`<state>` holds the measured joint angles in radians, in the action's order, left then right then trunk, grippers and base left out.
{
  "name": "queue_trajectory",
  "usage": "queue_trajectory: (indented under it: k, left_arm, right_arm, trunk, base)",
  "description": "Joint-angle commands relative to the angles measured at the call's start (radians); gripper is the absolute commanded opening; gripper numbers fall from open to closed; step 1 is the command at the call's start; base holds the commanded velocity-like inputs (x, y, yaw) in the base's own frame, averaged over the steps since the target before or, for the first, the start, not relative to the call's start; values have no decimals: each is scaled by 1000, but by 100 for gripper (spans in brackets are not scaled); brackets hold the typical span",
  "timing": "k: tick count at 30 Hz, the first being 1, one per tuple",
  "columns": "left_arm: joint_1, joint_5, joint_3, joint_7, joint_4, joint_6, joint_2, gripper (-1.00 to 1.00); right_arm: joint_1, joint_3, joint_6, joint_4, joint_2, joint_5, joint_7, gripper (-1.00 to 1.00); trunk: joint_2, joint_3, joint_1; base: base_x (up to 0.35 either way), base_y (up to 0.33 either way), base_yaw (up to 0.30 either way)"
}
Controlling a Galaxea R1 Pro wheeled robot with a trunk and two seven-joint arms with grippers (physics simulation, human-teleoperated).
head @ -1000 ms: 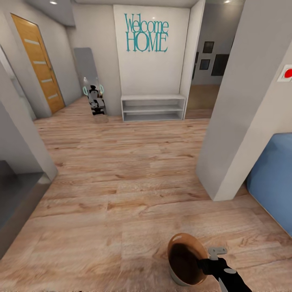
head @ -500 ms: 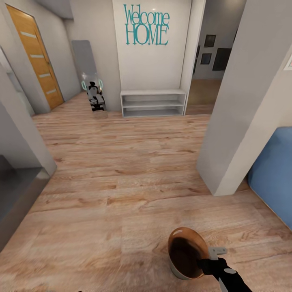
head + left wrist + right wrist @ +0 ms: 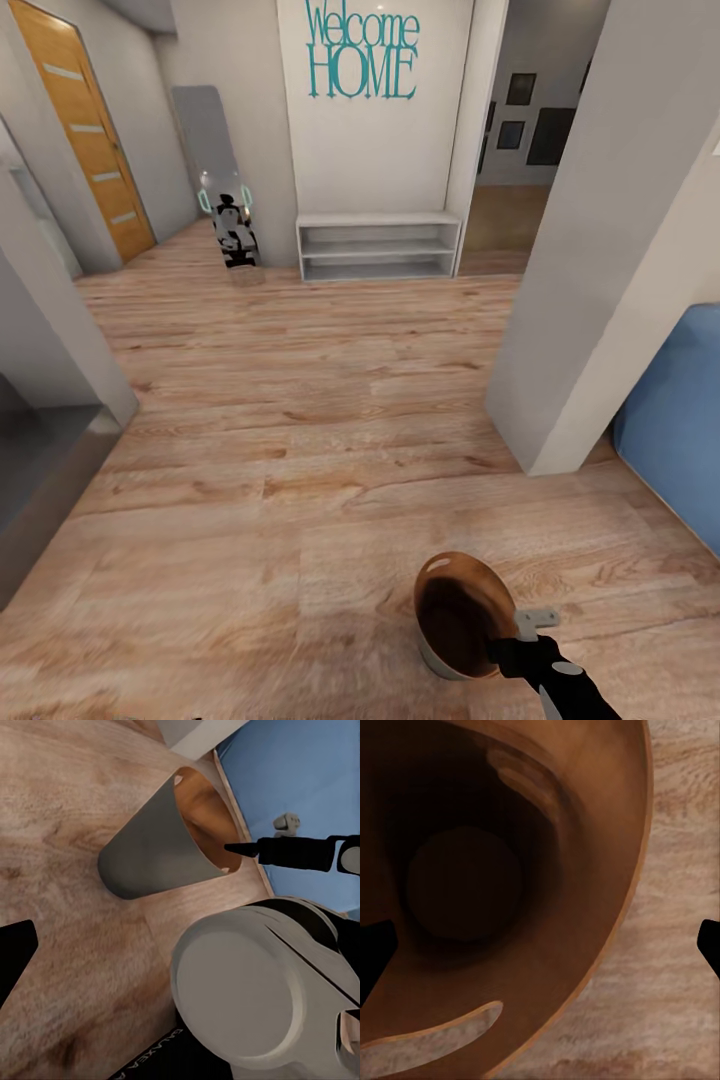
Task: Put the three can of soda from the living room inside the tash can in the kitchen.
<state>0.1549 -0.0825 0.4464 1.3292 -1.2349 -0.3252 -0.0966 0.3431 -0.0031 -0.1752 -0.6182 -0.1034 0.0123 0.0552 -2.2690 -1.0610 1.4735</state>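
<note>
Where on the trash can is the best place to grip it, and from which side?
Probably the rim, from above. The trash can stands upright and open-topped on the wood floor; its thin lip suits one finger inside and one outside the wall, while the tapered body looks too wide to span. The right gripper is at the rim's near-right edge.

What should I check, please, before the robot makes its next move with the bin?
1. Right gripper straddles the bin rim: ok, one finger inside, one outside.
2. Fingers closed on the rim: not ok, the fingertips stand wide apart in the right wrist view.
3. Cans in the bin: not ok, its inside is bare.
4. Bin apart from the pillar: ok.
5. Left gripper fingers open or shut: cannot tell, one tip shows.
</note>
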Motion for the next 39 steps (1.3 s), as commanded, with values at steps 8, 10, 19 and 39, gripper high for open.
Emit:
queue_trajectory:
  k: [8, 10, 19, 39]
  left_arm:
    - [0, 0, 0, -1, 0, 0, 0, 100]
    - [0, 0, 0, -1, 0, 0, 0, 100]
    - [0, 1, 0, 0, 0, 0, 0, 100]
    - [0, 1, 0, 0, 0, 0, 0, 100]
  right_arm:
    - [0, 0, 0, 0, 0, 0, 0, 100]
    - [0, 0, 0, 0, 0, 0, 0, 100]
    - [0, 0, 0, 0, 0, 0, 0, 100]
    - [0, 0, 0, 0, 1, 0, 0, 100]
  trunk:
    - [0, -1, 0]
    - [0, -1, 0]
    - [0, -2, 0]
    - [-91, -68, 50]
  base:
    - [71, -54, 0]
    - [60, -46, 0]
    - [13, -10, 0]
    - [0, 0, 0]
